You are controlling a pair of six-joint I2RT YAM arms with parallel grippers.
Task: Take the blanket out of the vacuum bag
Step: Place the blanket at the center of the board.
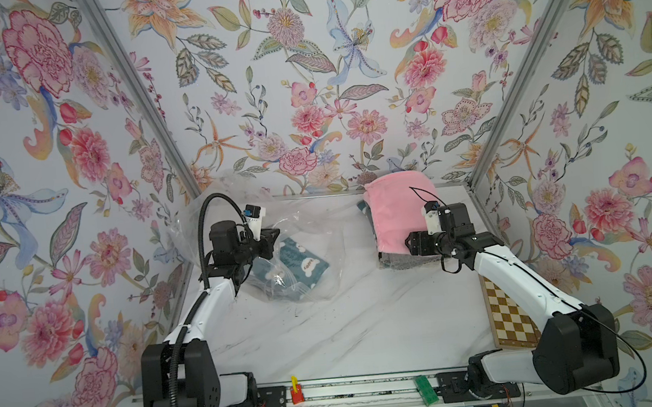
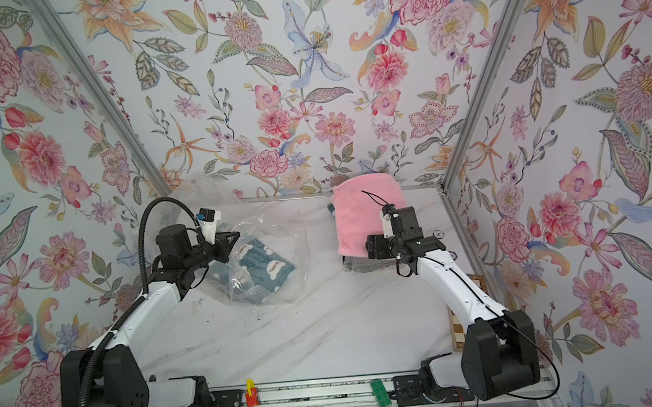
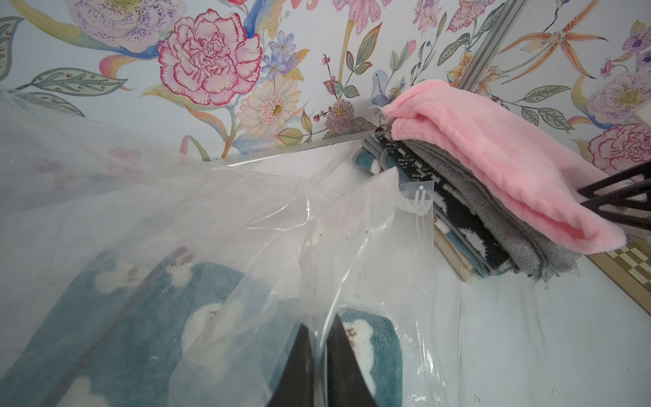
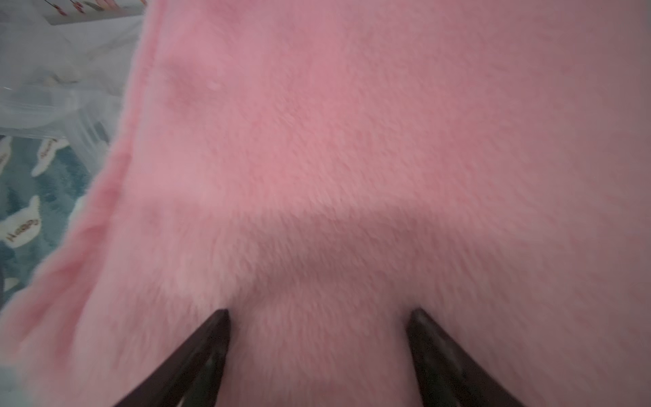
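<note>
My left gripper (image 3: 318,319) is pinched tight on a fold of the vacuum bag (image 3: 211,197), its tips hazy behind the film. The teal cloud-print blanket (image 3: 116,317) sits inside the bag toward the far-left corner of the marble table (image 1: 366,328), its edges smeared by crinkled plastic. My right gripper (image 4: 318,313) is spread wide, gripping nothing, tips just above the pink blanket (image 4: 352,141) topping the stack (image 3: 493,218) at the far-right corner. A chessboard (image 1: 508,313) at the right edge is half hidden under my arm.
</note>
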